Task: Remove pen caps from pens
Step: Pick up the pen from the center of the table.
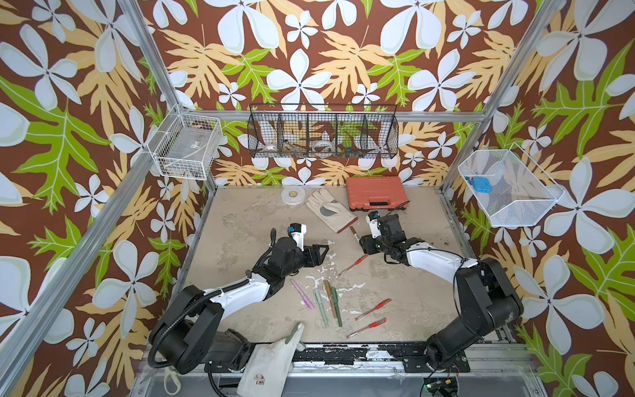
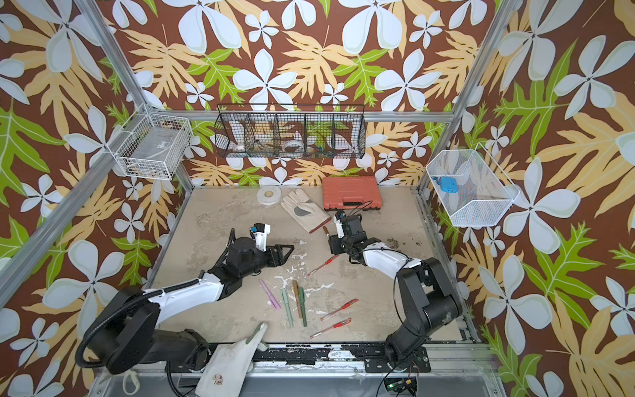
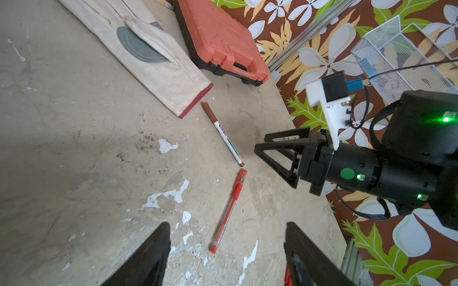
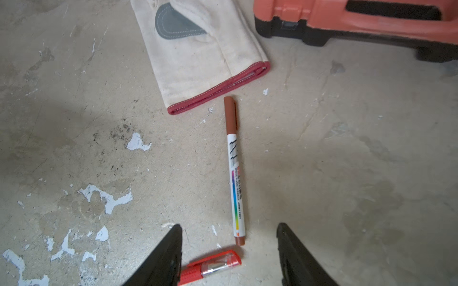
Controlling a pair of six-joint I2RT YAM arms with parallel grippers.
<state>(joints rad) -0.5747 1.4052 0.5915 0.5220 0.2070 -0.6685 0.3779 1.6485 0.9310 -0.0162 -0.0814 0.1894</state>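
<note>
Both pincers hang low over the table (image 1: 240, 220) with nothing in them. On the left pincer (image 3: 227, 225) the two black fingers are spread wide. From its wrist you can see a red gel pen (image 3: 228, 210) lying flat on the table beyond the gap, its red cap (image 3: 241, 177) on and nothing touching it. On the right pincer (image 4: 229, 225) the fingers are parted too, over the tail end of the white marker (image 4: 235, 178). The marker's brown cap (image 4: 230, 115) is on and points at the red-edged cuff of a work glove (image 4: 198, 62), just short of it. The capped end of that red gel pen lies right by the marker's tail, the two almost end to end but not quite touching. In both top views the pincers face each other across the middle of the table, with this pair of pens between them. Nearer the arm bases four matte pens lie close side by side: a pink pen (image 1: 302, 294), a pale green pen (image 1: 321, 307), a brown pen (image 1: 330, 297) and a dark green pen (image 1: 336, 306). To their right lie two more red pens (image 1: 372, 309), both capped. An orange case (image 1: 376, 192) and a tape roll (image 1: 293, 196) sit along the back edge beside the glove.
</note>
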